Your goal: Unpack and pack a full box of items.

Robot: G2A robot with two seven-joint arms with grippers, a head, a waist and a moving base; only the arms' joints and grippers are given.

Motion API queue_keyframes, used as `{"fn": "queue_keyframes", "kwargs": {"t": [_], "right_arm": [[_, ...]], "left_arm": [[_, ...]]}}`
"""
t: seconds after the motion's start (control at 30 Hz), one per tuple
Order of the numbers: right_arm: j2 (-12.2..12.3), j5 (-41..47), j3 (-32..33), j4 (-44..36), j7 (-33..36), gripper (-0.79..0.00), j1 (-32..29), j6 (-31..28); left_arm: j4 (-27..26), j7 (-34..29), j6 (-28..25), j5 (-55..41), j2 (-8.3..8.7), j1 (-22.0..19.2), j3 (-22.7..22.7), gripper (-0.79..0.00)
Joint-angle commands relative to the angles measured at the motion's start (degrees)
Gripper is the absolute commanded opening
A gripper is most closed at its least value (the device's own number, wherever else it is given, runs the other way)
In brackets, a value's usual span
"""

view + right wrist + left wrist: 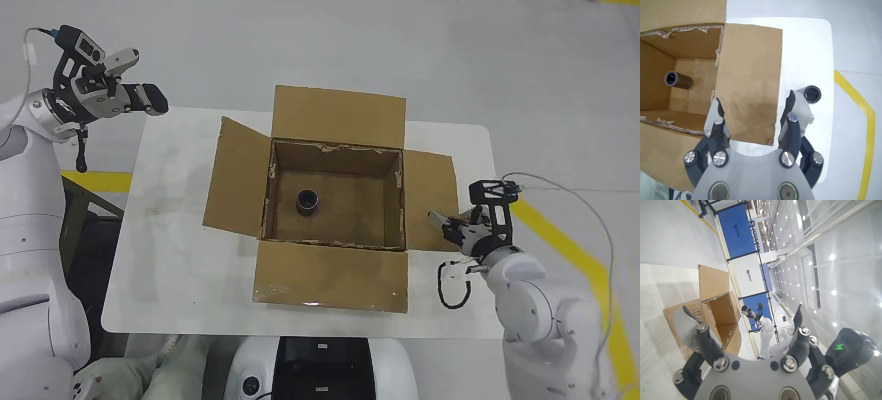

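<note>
Two right fingers (800, 108) stand apart with nothing between them, poised over the outer side flap (749, 75) of the open cardboard box (677, 136). A silver tube (811, 93) stands on the white tabletop (806, 47) just beside one fingertip; I cannot tell whether they touch. A darker tube (677, 81) stands upright on the box floor, well apart from the fingers.

The likeliest slip is a sideways brush against the silver tube. It looks narrow and tall, so a nudge would probably tip it, and it could roll towards the nearby tabletop edge. A reach into the box could also snag the flap and drag the box. The tube inside sits deep, so an off-centre pinch might topple it.

From above, the right fingers (447, 222) point in towards the box (335, 150) from its right flap, the forearm bent back towards the tabletop (170, 260) edge. The left fingers (150, 97) are also apart and hold nothing. That arm is raised at the far left corner, its fingers (685, 323) aimed sideways at the box, well apart from it.
</note>
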Motion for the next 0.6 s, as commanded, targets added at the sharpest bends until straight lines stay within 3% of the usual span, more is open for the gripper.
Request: {"fn": "queue_keyframes", "kwargs": {"t": [0.0,0.03,0.07,0.57], "right_arm": [[0.1,0.0,0.8,0.6,-0.3,-0.12,-0.3,0.3],[0.2,-0.2,1.1,0.8,-0.4,-0.043,-0.4,0.1],[0.2,-0.1,1.2,0.9,-0.6,-0.018,-0.5,-0.1],[0.3,0.2,1.3,1.1,-0.8,-0.028,-0.7,-0.6]], "left_arm": [[0.0,0.0,0.0,0.0,0.0,0.0,0.0,0.0],[0.0,0.0,0.0,0.0,0.0,0.0,0.0,0.0],[0.0,0.0,0.0,0.0,0.0,0.0,0.0,0.0],[0.0,0.0,0.0,0.0,0.0,0.0,0.0,0.0]]}}
